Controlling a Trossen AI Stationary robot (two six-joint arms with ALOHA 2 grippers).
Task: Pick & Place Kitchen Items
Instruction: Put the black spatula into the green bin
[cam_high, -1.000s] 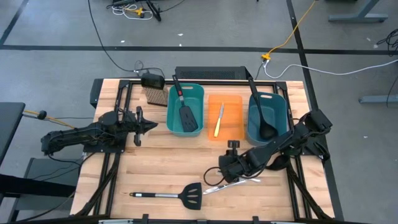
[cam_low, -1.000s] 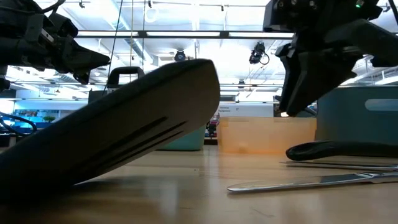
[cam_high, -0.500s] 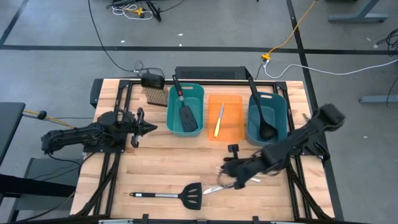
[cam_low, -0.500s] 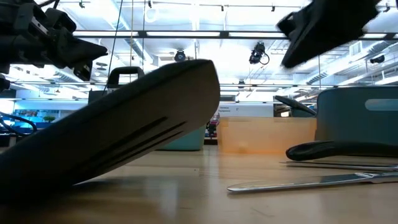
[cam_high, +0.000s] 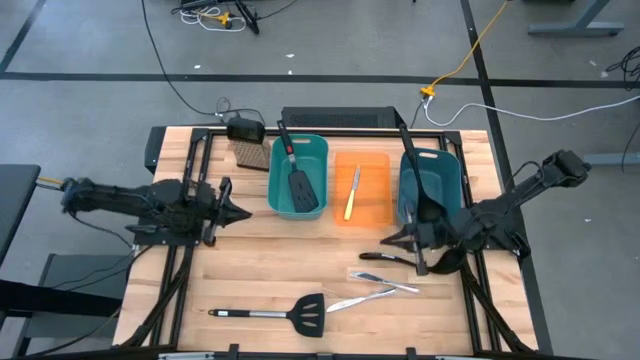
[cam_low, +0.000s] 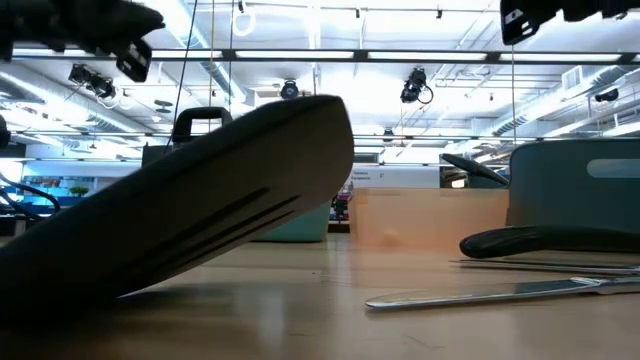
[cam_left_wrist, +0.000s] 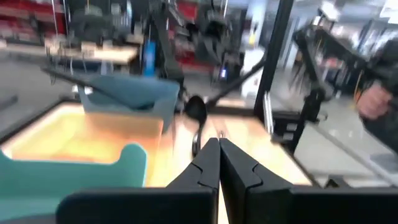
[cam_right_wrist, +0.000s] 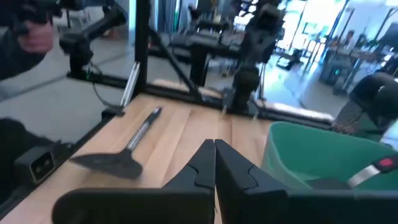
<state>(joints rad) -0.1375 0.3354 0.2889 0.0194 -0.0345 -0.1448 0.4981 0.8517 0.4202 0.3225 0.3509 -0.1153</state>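
Seen from above, the right gripper (cam_high: 392, 240) is held closed and empty just near of the right teal bin (cam_high: 450, 165), where a ladle (cam_high: 418, 175) lies; a second ladle (cam_high: 395, 259) and silver knives (cam_high: 385, 282) lie beneath it, a steel-handled spatula (cam_high: 275, 314) at the near edge. The left gripper (cam_high: 242, 213) is closed, left of the bin with the red-handled spatula (cam_high: 298, 180). In the low view, the spatula blade fills the foreground. Through the blurred wrist views, both finger pairs appear pressed together, holding nothing.

No text, label, brand or number can be read on anything in view
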